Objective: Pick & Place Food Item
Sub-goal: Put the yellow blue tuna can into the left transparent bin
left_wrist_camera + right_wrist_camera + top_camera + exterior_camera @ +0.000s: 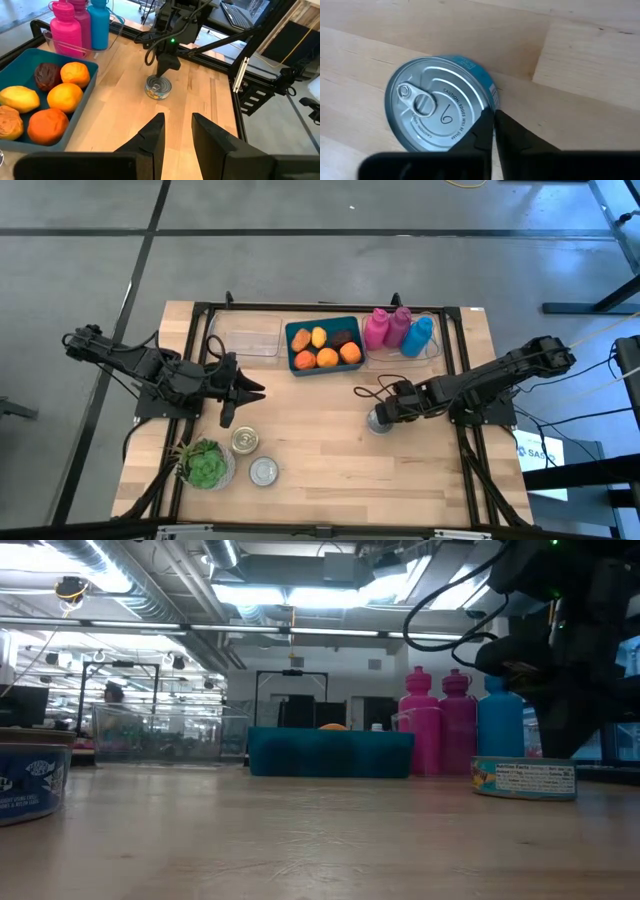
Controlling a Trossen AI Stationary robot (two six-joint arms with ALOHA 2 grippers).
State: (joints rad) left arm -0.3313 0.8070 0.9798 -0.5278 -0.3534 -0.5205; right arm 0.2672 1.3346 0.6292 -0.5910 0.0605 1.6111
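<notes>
A flat tin can with a blue label and a ring-pull lid [435, 107] stands upright on the wooden table, right of centre [378, 422]. My right gripper [493, 114] is shut and points down over the can's rim on its right side [384, 413]. My left gripper [177, 127] is only slightly open, hovering over the table's left half [256, 392] and facing the can [158, 89]. A teal tray [292, 330] at the far edge holds oranges, a lemon and other food pieces. Two more cans [244, 441] [263, 471] stand near the near-left corner. My right gripper's shut fingertips [487, 120] come from above and stand right at the can's rim [489, 102]. I cannot tell whether they touch it. The can rests flat on the table.
Two pink bottles [385, 328] and a blue one [419, 335] stand in a clear bin at the far right. An empty clear bin [248, 338] sits left of the tray. A potted plant [205, 465] is at the near-left corner. Bare wood lies in the table's middle.
</notes>
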